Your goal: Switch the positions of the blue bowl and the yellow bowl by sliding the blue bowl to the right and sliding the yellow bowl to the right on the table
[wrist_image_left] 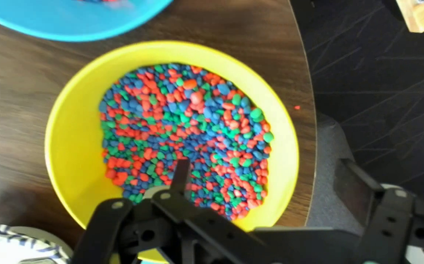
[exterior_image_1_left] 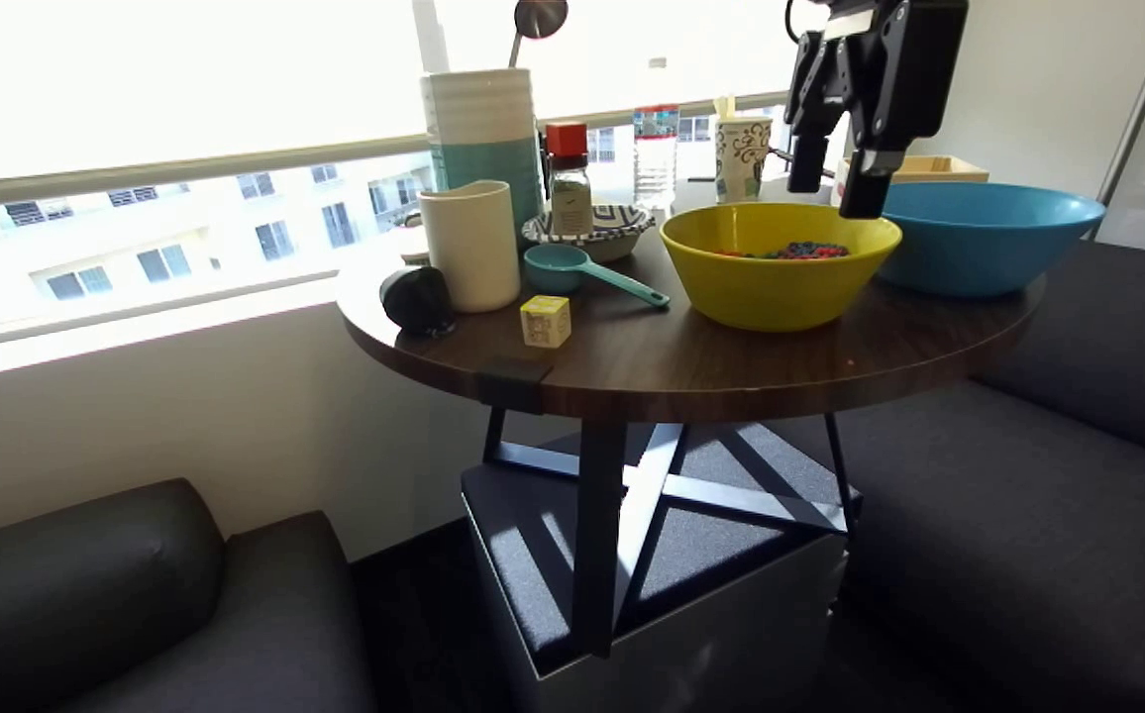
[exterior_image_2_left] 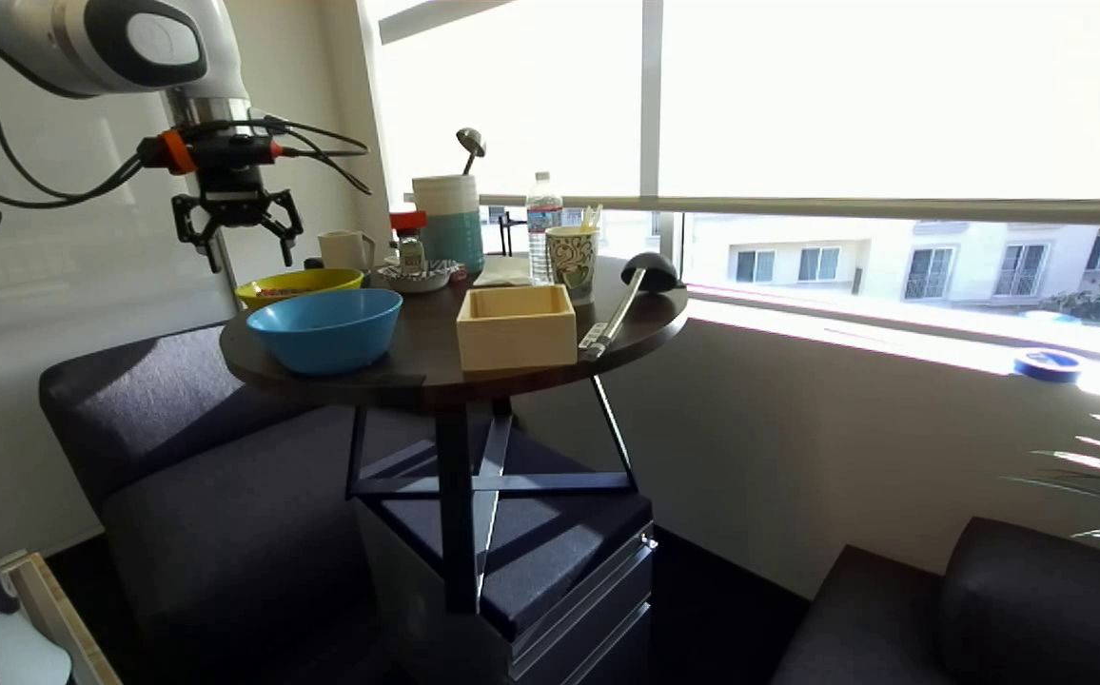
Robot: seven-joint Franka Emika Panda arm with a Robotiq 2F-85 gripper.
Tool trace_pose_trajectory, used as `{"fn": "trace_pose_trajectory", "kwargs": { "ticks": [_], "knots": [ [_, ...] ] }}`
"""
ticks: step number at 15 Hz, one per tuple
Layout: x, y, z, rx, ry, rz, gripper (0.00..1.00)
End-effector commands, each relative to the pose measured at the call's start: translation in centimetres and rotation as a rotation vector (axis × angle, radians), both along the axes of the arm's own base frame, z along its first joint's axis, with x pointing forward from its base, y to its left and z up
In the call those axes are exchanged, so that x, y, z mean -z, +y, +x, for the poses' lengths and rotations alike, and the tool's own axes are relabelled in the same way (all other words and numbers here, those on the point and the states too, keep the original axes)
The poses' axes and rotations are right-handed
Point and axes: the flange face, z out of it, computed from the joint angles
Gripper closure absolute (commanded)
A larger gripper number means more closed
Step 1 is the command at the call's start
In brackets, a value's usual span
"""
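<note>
Both bowls stand on the round dark brown table (exterior_image_1_left: 622, 361). The yellow bowl (exterior_image_1_left: 771, 289) holds red, green and blue pebbles; the blue bowl (exterior_image_1_left: 998, 248) is right beside it in that exterior view. Seen from another side, the blue bowl (exterior_image_2_left: 329, 333) is nearer the camera and partly covers the yellow bowl (exterior_image_2_left: 307, 280). My gripper (exterior_image_2_left: 252, 259) hangs above the yellow bowl, open and touching nothing. In the wrist view, the open gripper (wrist_image_left: 269, 179) has one finger over the pebbles and one past the table edge. The blue bowl (wrist_image_left: 87, 25) is cut off by the frame.
A wooden box (exterior_image_2_left: 517, 333) and a ladle (exterior_image_2_left: 631, 304) lie near the blue bowl. A teal scoop (exterior_image_1_left: 592, 269), tan cube (exterior_image_1_left: 546, 322), white mug (exterior_image_1_left: 473, 248), patterned bowl (exterior_image_1_left: 622, 228), paper cup (exterior_image_1_left: 741, 158) and water bottle (exterior_image_1_left: 656, 149) share the table.
</note>
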Motion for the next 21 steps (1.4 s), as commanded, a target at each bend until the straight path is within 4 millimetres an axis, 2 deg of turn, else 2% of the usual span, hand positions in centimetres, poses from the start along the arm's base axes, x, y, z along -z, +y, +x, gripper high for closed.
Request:
{"fn": "trace_pose_trajectory", "kwargs": {
  "ticks": [1,5,8,10,13,17,21],
  "knots": [
    [-0.3,-3.9,-1.5,0.029,-0.053,-0.106,0.0],
    [-1.2,-7.8,-0.8,0.003,-0.099,-0.225,0.0],
    [-2.0,-9.9,-0.5,-0.007,-0.129,-0.286,0.0],
    [-2.0,-11.5,-0.2,-0.002,-0.132,-0.303,0.0],
    [-1.8,-13.5,1.1,-0.031,-0.134,-0.312,0.0],
    [-1.7,-14.9,3.5,-0.09,-0.143,-0.321,0.0],
    [-0.5,-15.9,5.7,-0.157,-0.135,-0.299,0.0]
  ]
}}
